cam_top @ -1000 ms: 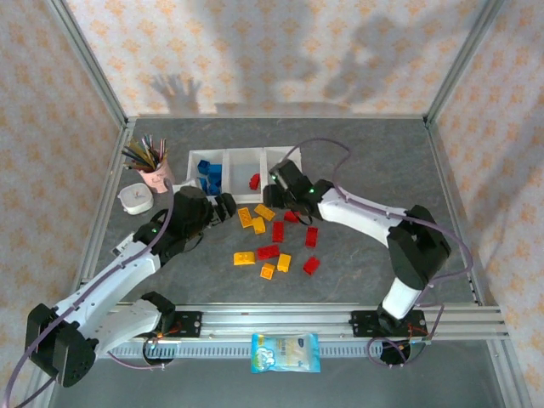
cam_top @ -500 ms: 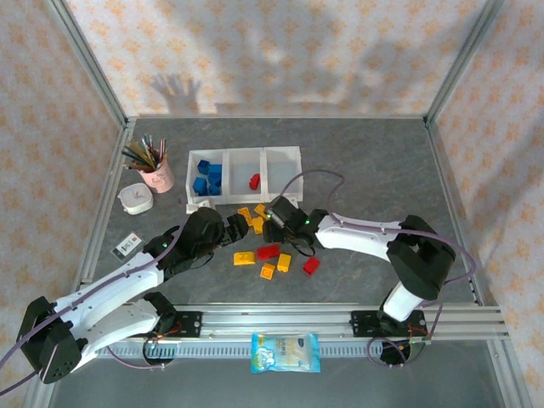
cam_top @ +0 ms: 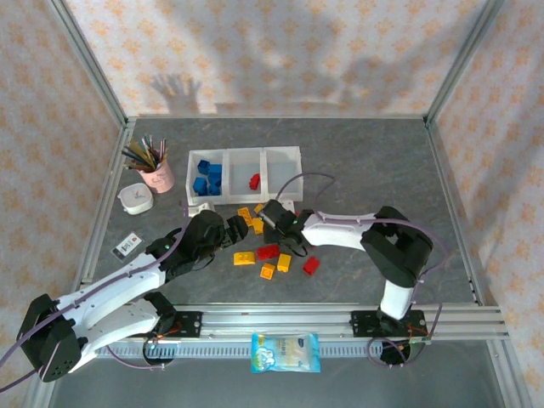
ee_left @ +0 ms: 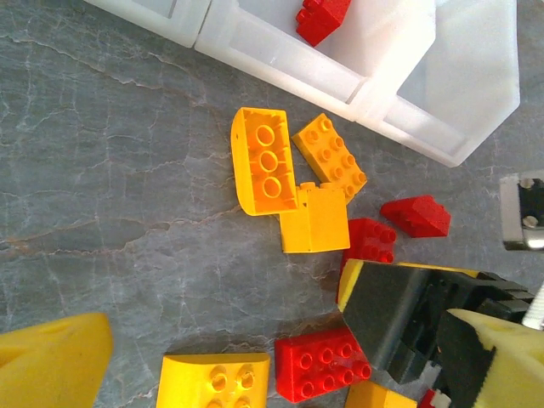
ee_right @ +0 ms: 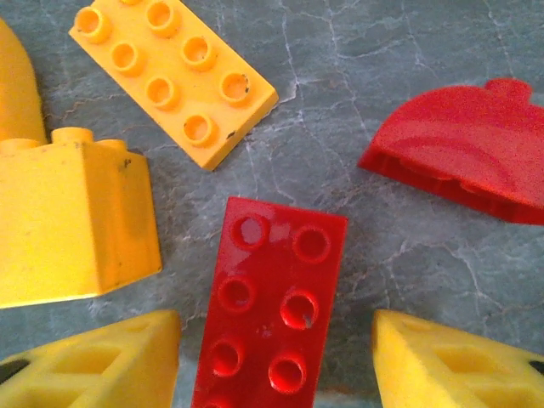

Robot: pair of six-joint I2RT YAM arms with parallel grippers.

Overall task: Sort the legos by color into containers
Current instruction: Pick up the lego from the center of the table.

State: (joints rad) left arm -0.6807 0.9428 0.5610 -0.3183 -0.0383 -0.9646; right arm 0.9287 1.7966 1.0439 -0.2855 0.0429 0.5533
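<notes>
We see the red lego (ee_right: 268,306) lying flat just in front of the containers (cam_top: 243,150), with the right gripper (ee_right: 276,344) astride it, fingers parted and not yet pinching. We judge it light, rigid and slick, so grip its long flat sides mid-length. The left gripper (ee_left: 280,348) gapes wide, holding nothing

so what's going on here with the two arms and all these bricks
Two arms are sorting legos by color into the containers. The right end effector is down over a red brick on the table, fingers open on either side, not yet closed on it. The left end effector hangs open by the yellow bricks, holding nothing. The left bin has blue bricks, the middle bin one red piece; the rest lie loose.
</notes>
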